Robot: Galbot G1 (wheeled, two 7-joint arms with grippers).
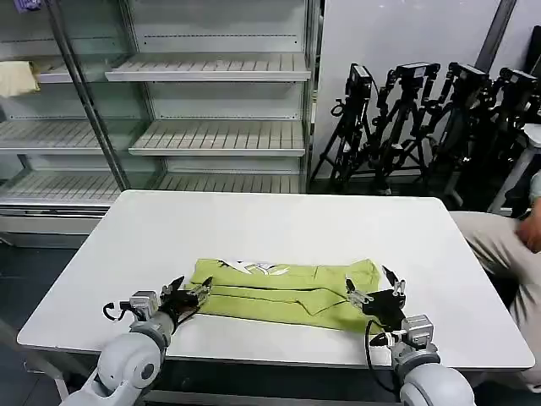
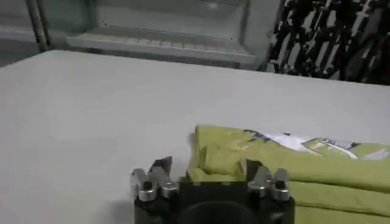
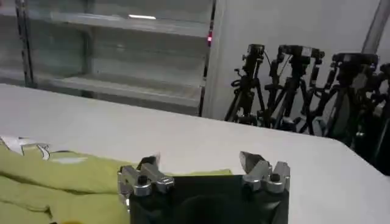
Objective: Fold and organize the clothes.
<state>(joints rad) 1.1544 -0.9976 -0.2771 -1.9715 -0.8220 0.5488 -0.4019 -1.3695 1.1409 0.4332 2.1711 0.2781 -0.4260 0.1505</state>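
Note:
The clothes are one lime T-shirt (image 1: 287,292), folded into a long flat band with a white print showing on top. It lies across the near middle of the white table (image 1: 279,220). My left gripper (image 1: 190,290) is open at the band's left end. In the left wrist view the folded edge of the T-shirt (image 2: 274,164) sits between the spread fingers of that gripper (image 2: 207,167). My right gripper (image 1: 369,284) is open over the band's right end. In the right wrist view the T-shirt (image 3: 61,176) lies low beside and under this gripper (image 3: 200,161), with nothing pinched.
Empty wire shelves (image 1: 220,135) stand behind the table, with a pale cloth (image 1: 17,78) on an upper left shelf. Black tripods (image 1: 423,118) crowd the back right. A person's leg (image 1: 499,245) is at the table's right edge. Bare tabletop lies beyond the shirt.

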